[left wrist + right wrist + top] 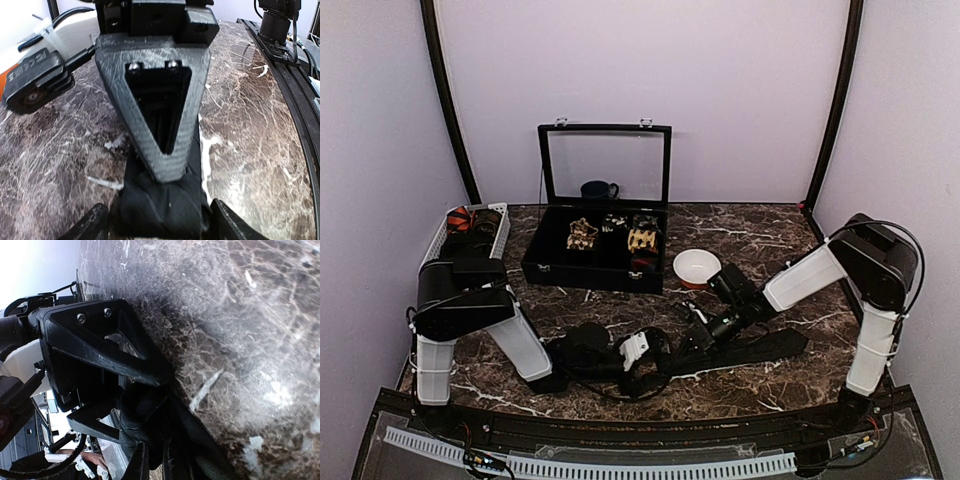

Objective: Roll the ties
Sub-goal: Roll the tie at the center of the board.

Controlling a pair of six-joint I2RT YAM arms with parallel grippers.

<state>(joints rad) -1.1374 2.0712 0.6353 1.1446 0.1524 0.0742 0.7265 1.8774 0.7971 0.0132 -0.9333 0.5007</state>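
A plain black tie (pixel 760 347) lies stretched across the front of the marble table, its left end bunched into a loose roll (pixel 160 205). My left gripper (pixel 161 227) is open, with one finger on each side of that roll. My right gripper (pixel 156 465) faces it from the other side and is shut on a fold of the black tie (pixel 200 440). In the top view the left gripper (pixel 665 357) and the right gripper (pixel 692 338) meet tip to tip over the tie's bunched end. Seen from the left wrist, the right gripper's grey finger (pixel 117 90) points down onto the roll.
A black case (pixel 542 268) with its glass lid raised stands at the back centre, with rolled ties (pixel 582 235) in its compartments. A white bowl (pixel 697 267) with a red base sits right of it. A white basket (pixel 501 232) at the back left holds a red patterned tie (pixel 460 220).
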